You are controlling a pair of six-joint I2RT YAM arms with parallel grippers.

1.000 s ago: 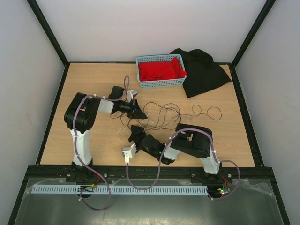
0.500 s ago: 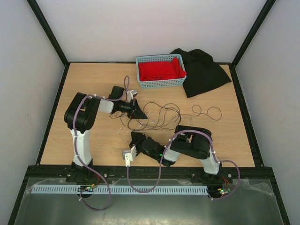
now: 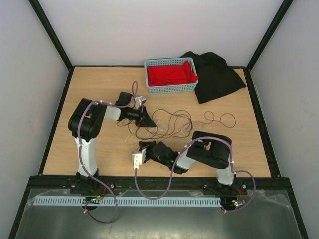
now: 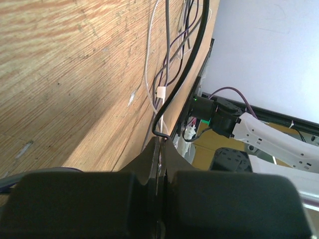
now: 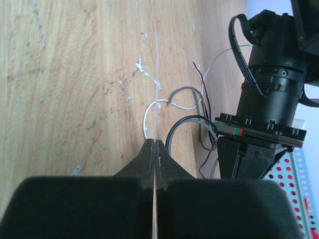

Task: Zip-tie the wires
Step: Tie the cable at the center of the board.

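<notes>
The wires (image 3: 174, 122) lie as a loose dark tangle at mid-table. My left gripper (image 3: 147, 119) sits at the tangle's left end. In the left wrist view its jaws (image 4: 163, 139) are shut, with a black wire (image 4: 192, 55) hooked at their tips and whitish strands running beside it. My right gripper (image 3: 143, 146) is just nearer than the tangle. Seen from its wrist, it (image 5: 155, 141) is shut on the zip tie (image 5: 156, 74), a thin straight white strip that runs out from its tips over the wood. Grey and black wire loops (image 5: 180, 124) curl next to it.
A blue basket (image 3: 171, 88) with red cloth stands at the back, with a black cloth (image 3: 217, 74) to its right. The other arm's black wrist (image 5: 269, 74) stands close on the right of the right wrist view.
The right gripper's jaws have gone from open to shut on the zip tie, and its wrist has turned and shifted slightly. The left arm has not moved.
</notes>
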